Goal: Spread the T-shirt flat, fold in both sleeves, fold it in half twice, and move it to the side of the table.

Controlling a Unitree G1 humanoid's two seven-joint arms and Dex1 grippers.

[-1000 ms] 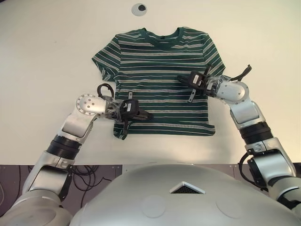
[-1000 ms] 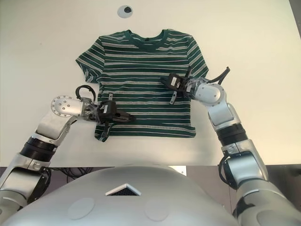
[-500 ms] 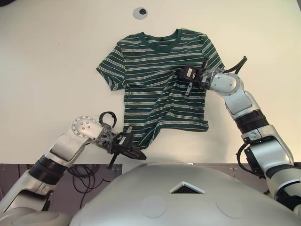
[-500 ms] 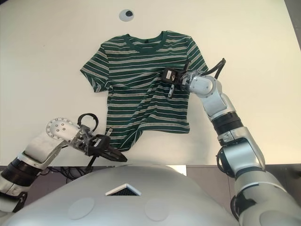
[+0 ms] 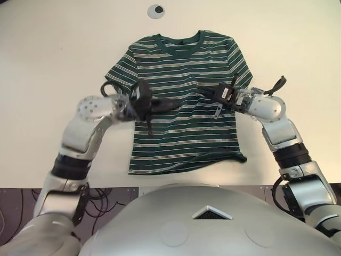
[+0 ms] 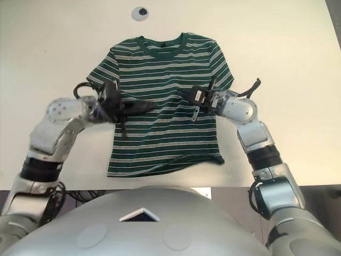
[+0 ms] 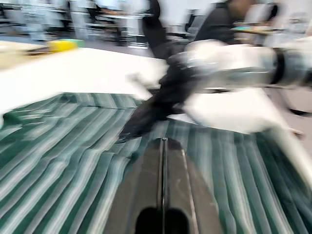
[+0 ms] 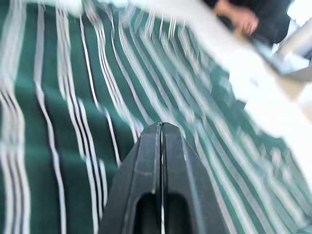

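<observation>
Shirt (image 5: 184,125) lies mostly flat mid-table (image 5: 53,53), collar at 12, hem at 6. Left gripper (image 7: 163,141) sits over it just left of centre, right gripper (image 8: 160,126) just right, both pinched closed on nothing.

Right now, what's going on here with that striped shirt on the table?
A humanoid robot is working on a green striped T-shirt that lies spread on the white table, collar away from the robot. The left tool and the right tool are both shut over the middle of the shirt, tips pointing toward each other. Both sleeves lie out flat, so no fold is made yet.
</observation>
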